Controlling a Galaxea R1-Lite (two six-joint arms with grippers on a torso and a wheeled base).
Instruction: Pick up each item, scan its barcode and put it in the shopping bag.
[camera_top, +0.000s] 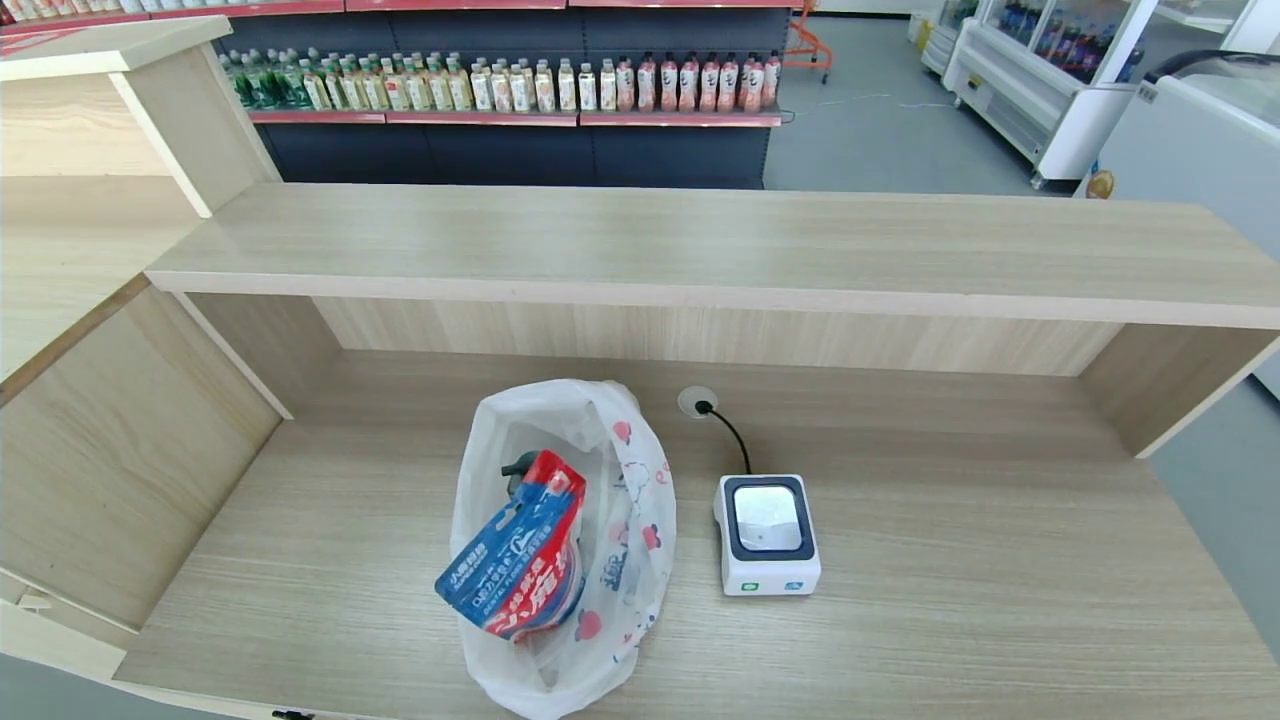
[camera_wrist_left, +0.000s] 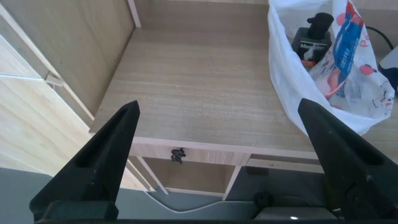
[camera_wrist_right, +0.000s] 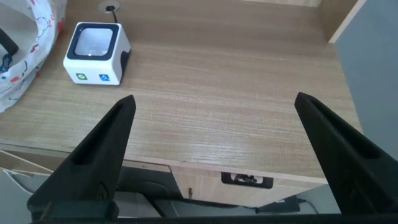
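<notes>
Shopping bag (camera_top: 645, 470), white plastic with red hearts, sat slumped on the counter (camera_top: 950, 560) near its front edge, left of centre, mouth open upward. Contents: a blue-and-red pouch (camera_top: 520, 560) leaning in the opening with its lower end toward the front edge, and behind it a black pump bottle (camera_wrist_left: 314, 38), upright and partly hidden by the pouch. Scanner (camera_top: 767, 535), a white box with a dark window on top, stood just beside the bag on its right, not touching. Its black cable (camera_top: 730, 435) ran back to a hole near the rear wall. Left claw (camera_wrist_left: 217, 104) hung off the front edge by the front left corner, fingers spread wide and holding nothing. Right claw (camera_wrist_right: 214, 98) hung off the front edge right of the scanner, likewise spread wide and holding nothing.
</notes>
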